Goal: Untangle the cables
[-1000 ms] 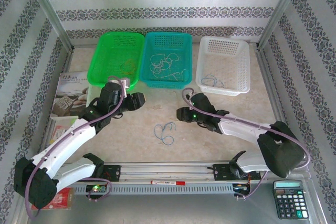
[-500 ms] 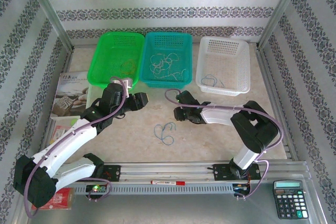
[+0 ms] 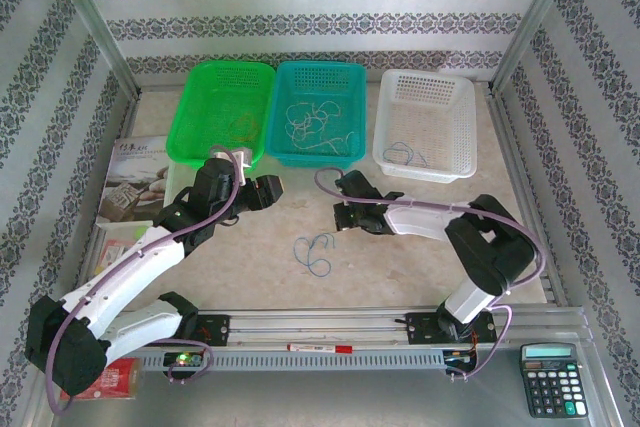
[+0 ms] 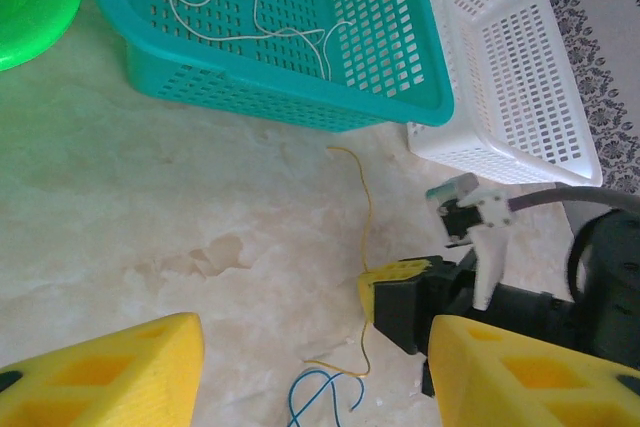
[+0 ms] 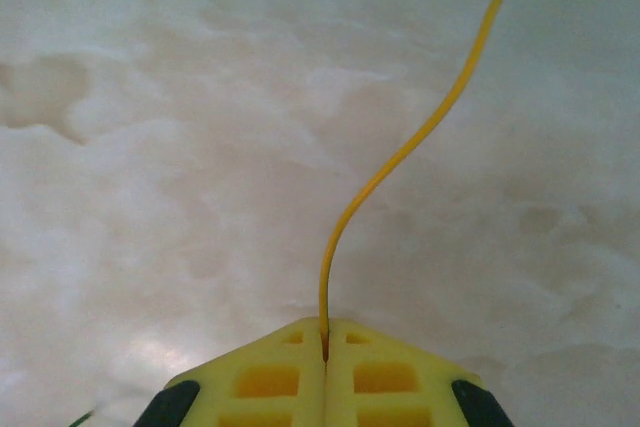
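The marble-patterned table (image 3: pixel 260 247) carries three baskets in a row at its far edge. The middle one, a teal basket (image 3: pixel 318 66), holds a heap of whitish cables (image 3: pixel 315 122). Near the table's middle the right gripper (image 5: pixel 325 342) sits low, jaws pressed together on a yellow cable (image 5: pixel 420 137) that runs from its tips toward the teal basket. The left gripper (image 4: pixel 315 347) hovers spread wide and empty. A blue cable (image 3: pixel 318 252) lies looped just beside the right gripper, seemingly touching the yellow one's near end.

The left gripper (image 4: pixel 312 339), bottom of frame, has 2 fingers spread wide; the right gripper (image 5: pixel 324 332), bottom centre, pinches a yellow cable (image 5: pixel 400 162), seemingly held low.
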You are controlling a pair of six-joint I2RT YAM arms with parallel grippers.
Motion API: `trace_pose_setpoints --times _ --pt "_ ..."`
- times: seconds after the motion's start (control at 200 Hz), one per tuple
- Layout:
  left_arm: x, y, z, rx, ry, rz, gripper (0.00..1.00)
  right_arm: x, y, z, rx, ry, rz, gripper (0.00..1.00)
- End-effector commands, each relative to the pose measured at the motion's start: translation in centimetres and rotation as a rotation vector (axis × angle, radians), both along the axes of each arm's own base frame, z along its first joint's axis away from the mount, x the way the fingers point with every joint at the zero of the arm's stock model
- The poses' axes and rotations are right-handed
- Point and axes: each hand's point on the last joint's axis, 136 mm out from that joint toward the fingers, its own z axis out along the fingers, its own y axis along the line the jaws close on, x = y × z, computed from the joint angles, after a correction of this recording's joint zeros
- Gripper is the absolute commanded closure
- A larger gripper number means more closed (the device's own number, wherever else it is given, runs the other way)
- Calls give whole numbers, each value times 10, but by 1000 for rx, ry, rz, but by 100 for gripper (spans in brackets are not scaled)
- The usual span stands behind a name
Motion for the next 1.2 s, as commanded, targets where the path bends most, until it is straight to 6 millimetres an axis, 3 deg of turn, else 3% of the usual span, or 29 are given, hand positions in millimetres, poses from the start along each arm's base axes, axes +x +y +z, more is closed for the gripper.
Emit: trace_pose_setpoints --times 0.0,0.22,0.55,0.929,1.139,1.194 --pt "2 -4 8 -24 -28 8 37 -3 18 46 117 -76 70 100" --pt "4 -13 22 -72 -46 -16 34 -14 26 101 256 -149 112 100" --pt "13 -37 56 -209 -89 -69 30 -38 49 158 471 -229 261 100" --pt "23 -73 63 -267 -101 -123 29 -56 74 184 552 -252 361 100" --pt "26 -89 54 -261 -88 -147 29 -60 82 189 561 -257 381 100" --pt "27 -92 51 -259 -83 -150 34 -61 83 192 564 -264 383 100"
